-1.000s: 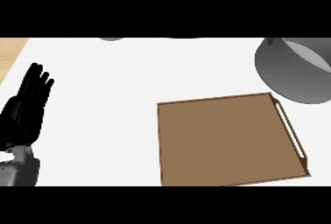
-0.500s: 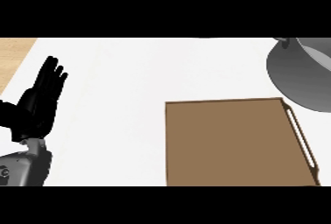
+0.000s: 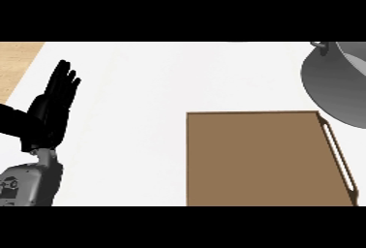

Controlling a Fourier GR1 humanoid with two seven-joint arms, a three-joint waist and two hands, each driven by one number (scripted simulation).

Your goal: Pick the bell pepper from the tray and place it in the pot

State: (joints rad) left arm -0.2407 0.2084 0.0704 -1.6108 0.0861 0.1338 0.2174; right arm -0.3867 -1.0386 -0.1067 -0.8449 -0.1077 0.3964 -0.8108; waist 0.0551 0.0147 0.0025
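Observation:
A brown rectangular tray (image 3: 265, 160) lies on the white counter at the lower right, with a pale handle along its right side. Its surface shows nothing on it; no bell pepper is in view. A grey metal pot (image 3: 340, 87) stands at the upper right, cut off by the view's edge, just beyond the tray's far right corner. My left hand (image 3: 52, 109) rests at the left, open with fingers straight and pointing up, well apart from the tray. My right hand does not show.
A strip of light wooden surface (image 3: 16, 60) shows at the upper left beyond the counter's edge. The white counter (image 3: 178, 77) stretches between my left hand and the tray.
The view has shifted: the tray and pot have slid to the right and down, the pot now partly out of view. My left hand sits higher and further right in the picture.

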